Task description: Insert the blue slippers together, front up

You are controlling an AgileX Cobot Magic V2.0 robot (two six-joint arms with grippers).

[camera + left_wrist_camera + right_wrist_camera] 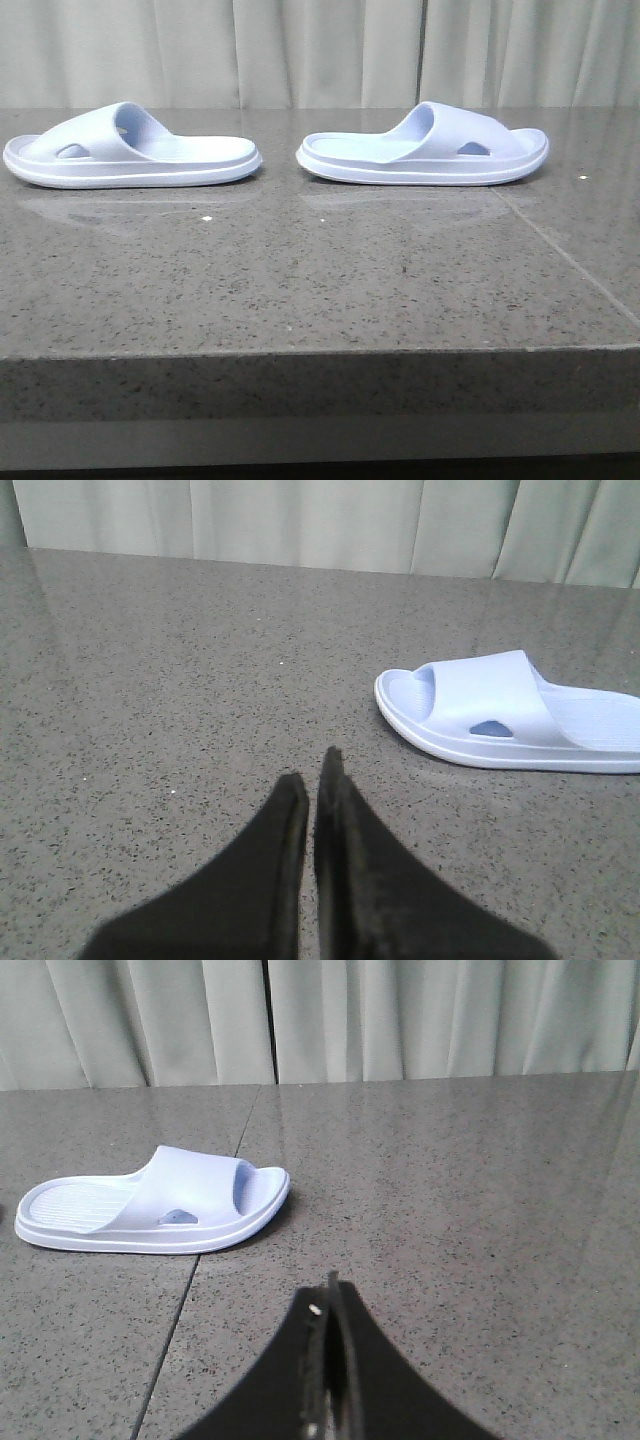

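Note:
Two pale blue slippers lie flat on the grey stone table, soles down. The left slipper (130, 150) has its toe toward the table's left edge, and the right slipper (425, 148) has its toe toward the right edge, so their heels face each other across a small gap. In the left wrist view the left slipper (510, 712) lies well away from my left gripper (312, 770), which is shut with nothing in it. The right wrist view has the right slipper (160, 1200) far from my right gripper (330, 1295), also shut on nothing. Neither gripper shows in the front view.
The grey speckled table (320, 280) ends in a front edge near the camera. A seam (570, 262) runs diagonally across its right part. Pale curtains (320, 50) hang behind the table.

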